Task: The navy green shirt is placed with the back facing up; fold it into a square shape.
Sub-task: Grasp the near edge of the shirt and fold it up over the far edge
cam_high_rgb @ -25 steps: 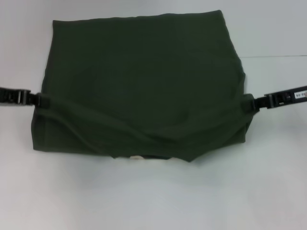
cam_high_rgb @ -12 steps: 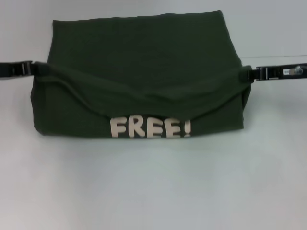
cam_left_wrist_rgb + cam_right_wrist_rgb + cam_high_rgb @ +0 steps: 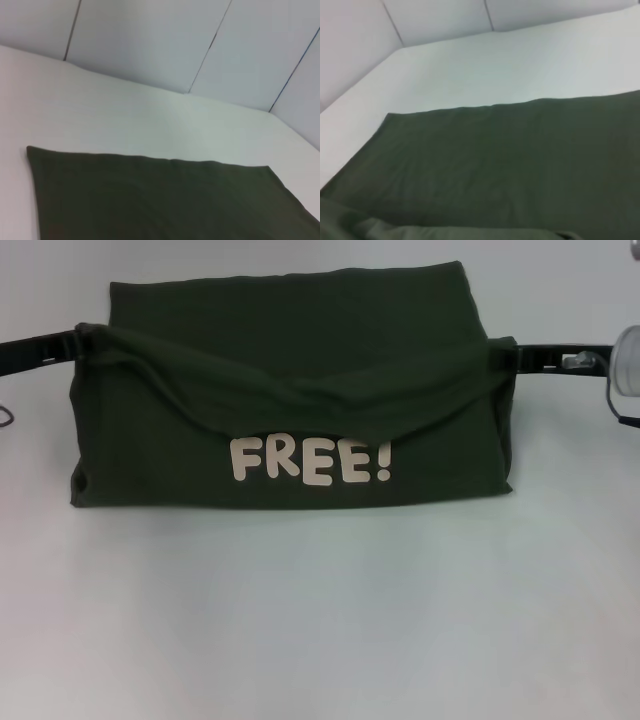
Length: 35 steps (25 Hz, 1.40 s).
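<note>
The navy green shirt (image 3: 290,360) lies on the white table (image 3: 320,620) as a wide dark olive block. Its near part is turned up and back, showing cream letters "FREE!" (image 3: 310,460) on the underside layer. My left gripper (image 3: 82,338) holds the lifted edge at the shirt's left side and my right gripper (image 3: 508,352) holds it at the right side. The raised edge sags in a curve between them. Both wrist views show the flat far part of the shirt (image 3: 150,200) (image 3: 510,170) but none of my fingers.
Bare white table surrounds the shirt on all sides. A pale round part (image 3: 628,365) of the right arm sits at the right edge of the head view. Grey wall panels (image 3: 150,45) stand behind the table's far edge.
Both grippers have moved toward the far side of the table with the shirt's edge, drawing the fold back. The "FREE!" print has come fully into sight.
</note>
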Each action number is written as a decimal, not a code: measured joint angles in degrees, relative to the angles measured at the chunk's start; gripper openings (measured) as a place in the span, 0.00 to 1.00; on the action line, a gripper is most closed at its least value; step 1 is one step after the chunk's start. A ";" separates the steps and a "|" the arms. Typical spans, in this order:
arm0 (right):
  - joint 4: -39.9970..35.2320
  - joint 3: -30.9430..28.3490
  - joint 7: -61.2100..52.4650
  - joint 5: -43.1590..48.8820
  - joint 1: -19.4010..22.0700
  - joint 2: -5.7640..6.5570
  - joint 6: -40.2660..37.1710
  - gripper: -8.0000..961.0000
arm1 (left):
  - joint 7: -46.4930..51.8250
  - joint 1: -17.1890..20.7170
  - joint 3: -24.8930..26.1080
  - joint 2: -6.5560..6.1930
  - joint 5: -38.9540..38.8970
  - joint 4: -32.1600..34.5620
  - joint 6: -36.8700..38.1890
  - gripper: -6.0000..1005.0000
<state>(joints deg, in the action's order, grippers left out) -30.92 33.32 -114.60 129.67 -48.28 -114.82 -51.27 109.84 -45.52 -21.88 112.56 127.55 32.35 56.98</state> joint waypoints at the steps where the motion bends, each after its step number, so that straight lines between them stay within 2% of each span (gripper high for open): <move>1: 0.02 0.00 0.51 -0.17 -0.13 -0.46 1.41 0.08 | -0.66 -0.10 -0.01 0.23 -0.57 -0.35 -0.65 0.04; 7: 1.85 0.08 7.08 -4.25 -1.17 -3.03 10.55 0.08 | -6.45 -0.55 0.00 2.19 -4.91 -2.17 -6.84 0.04; 14: 4.38 0.17 14.15 -8.53 -2.15 -4.55 17.80 0.08 | -11.51 -1.59 -0.09 3.99 -7.85 -3.92 -12.32 0.04; 24: 8.20 0.17 25.62 -19.10 -3.26 -4.81 23.74 0.08 | -16.88 -2.41 -0.10 4.78 -13.46 -6.39 -17.59 0.04; 26: 8.66 0.17 26.25 -19.35 -3.55 -4.83 24.52 0.08 | -17.86 -2.71 -0.09 4.97 -13.75 -6.95 -18.70 0.04; 31: 10.44 0.17 28.66 -20.25 -4.76 -4.98 27.51 0.08 | -23.32 -3.08 -0.10 6.45 -17.42 -7.83 -22.50 0.04; 35: 10.97 0.17 30.52 -21.62 -4.97 -4.98 27.67 0.08 | -25.94 -3.16 -0.09 6.71 -19.53 -8.54 -23.14 0.05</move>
<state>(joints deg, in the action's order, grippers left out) -19.95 33.49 -84.07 108.05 -53.25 -119.80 -23.59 83.90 -48.68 -21.97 119.27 108.01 23.82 33.84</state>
